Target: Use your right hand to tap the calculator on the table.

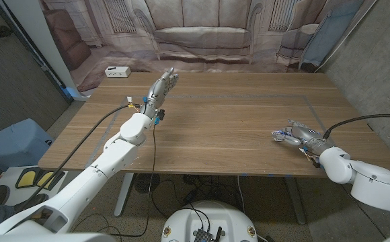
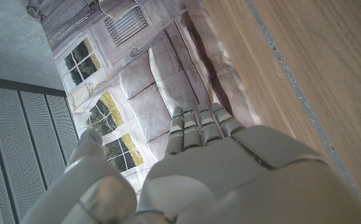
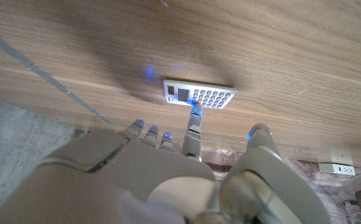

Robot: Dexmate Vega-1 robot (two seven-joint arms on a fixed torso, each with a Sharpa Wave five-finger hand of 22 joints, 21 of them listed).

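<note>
While the calculator [image 3: 199, 96] lies flat on the desk [image 1: 215, 121] near its right edge, its long axis runs across the right hand's [image 3: 187, 168] reach, directly ahead of it. 1 extended fingertip [image 3: 196, 114] meets the keypad's near edge; the other fingers curl, holding nothing. The left hand [image 1: 161, 86] stands open, well apart.

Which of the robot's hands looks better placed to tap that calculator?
The right hand: one finger reaches out over the calculator, its tip at the keys. The left hand is raised at the table's far side, well away.
</note>
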